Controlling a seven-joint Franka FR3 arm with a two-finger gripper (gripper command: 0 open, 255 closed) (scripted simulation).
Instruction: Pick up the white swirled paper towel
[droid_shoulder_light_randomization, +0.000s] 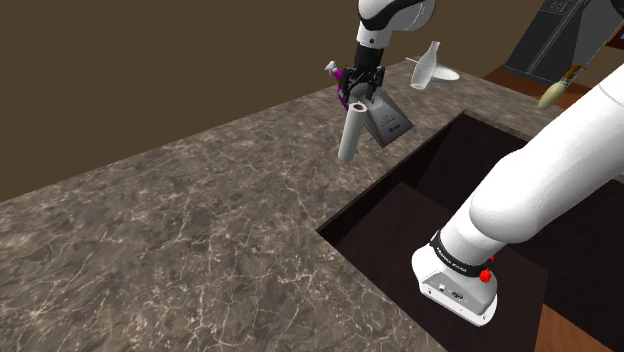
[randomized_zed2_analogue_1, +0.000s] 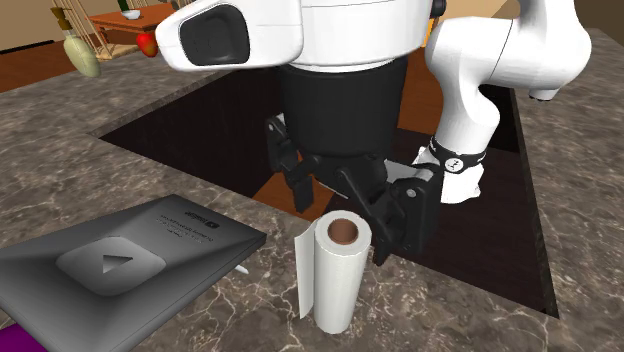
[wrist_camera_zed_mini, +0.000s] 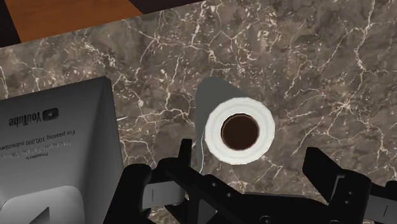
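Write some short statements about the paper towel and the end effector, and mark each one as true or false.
1. The paper towel roll stands upright on the marbled counter. True.
2. The end effector is shut on the roll. False: its fingers stand open and do not clasp it.
3. A grey plaque with a play-button shape lies beside the roll. True.
4. The roll's core is blue. False: it is brown.

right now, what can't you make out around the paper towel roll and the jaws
Shoulder view: the purple object is too small, and half hidden behind the jaws, to name.
Wrist view: the base of the paper towel roll is hidden under its own top.
Wrist view: the grey plaque is cut off by the edge; its smallest print is unreadable.
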